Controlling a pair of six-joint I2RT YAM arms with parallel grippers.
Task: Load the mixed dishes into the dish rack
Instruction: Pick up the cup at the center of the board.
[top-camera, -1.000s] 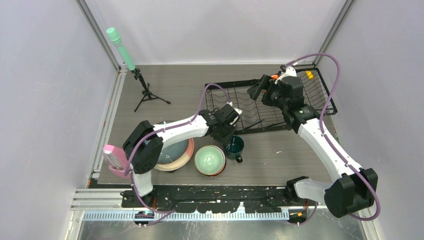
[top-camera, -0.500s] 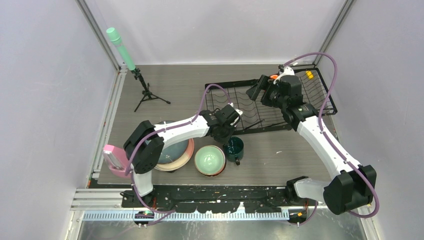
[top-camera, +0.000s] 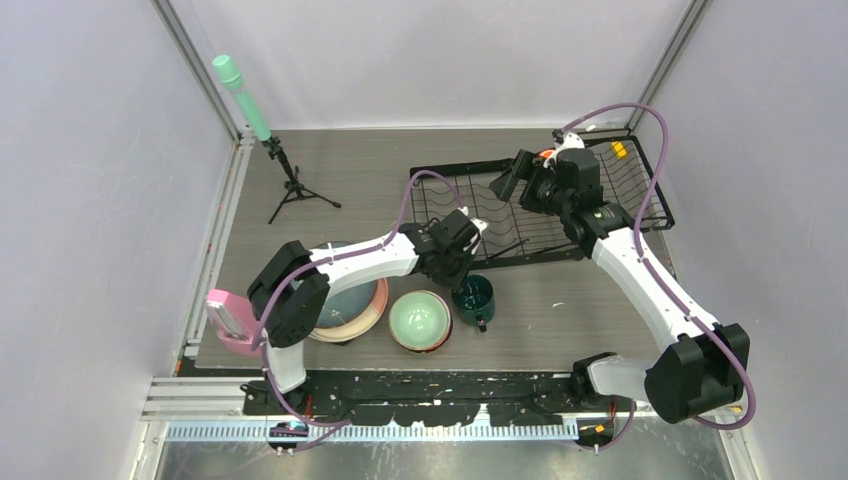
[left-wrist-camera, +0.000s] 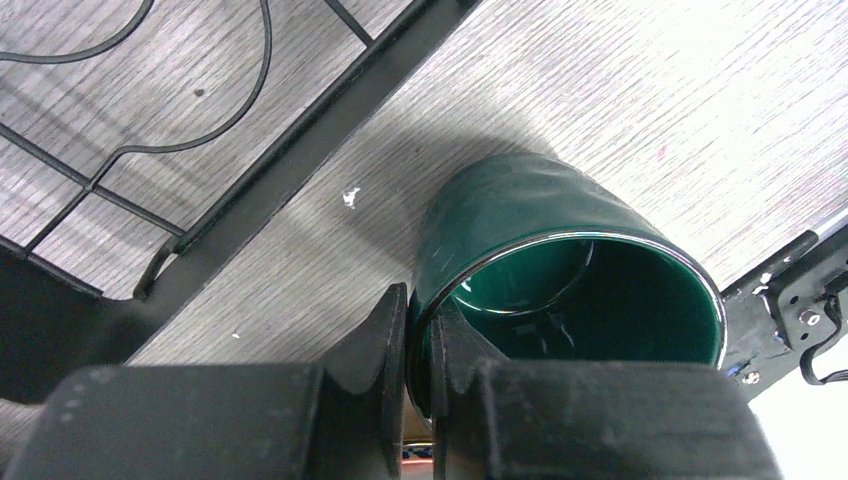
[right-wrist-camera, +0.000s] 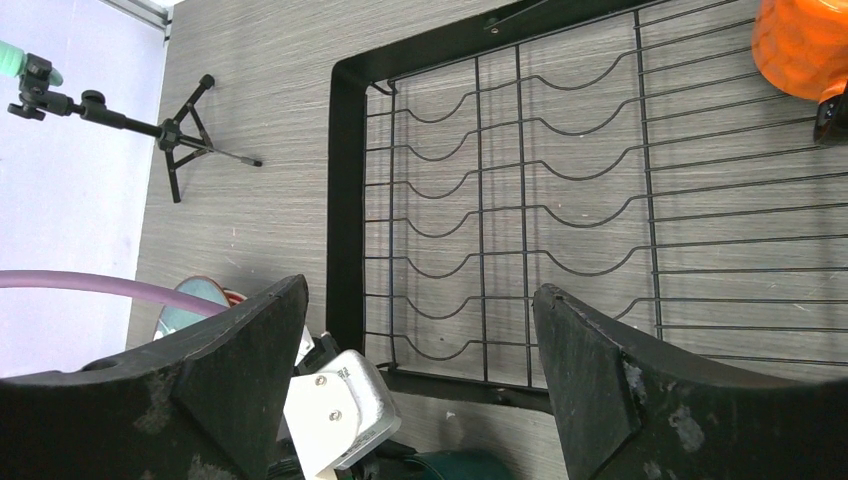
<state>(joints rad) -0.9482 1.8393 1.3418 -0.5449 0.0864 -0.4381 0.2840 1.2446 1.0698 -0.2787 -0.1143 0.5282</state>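
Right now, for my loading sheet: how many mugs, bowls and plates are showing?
Mugs: 2 (orange mug, dark teal mug)
Bowls: 1 (mint-green bowl; any nested beneath are hidden)
Plates: 2 (teal plate on pink plate)
Total: 5

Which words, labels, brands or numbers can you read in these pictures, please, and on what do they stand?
No text can be read in any view.
The teal mug, orange mug, green bowl and rack show no print.
The yellow bits at the rack's far edge are too small to read.
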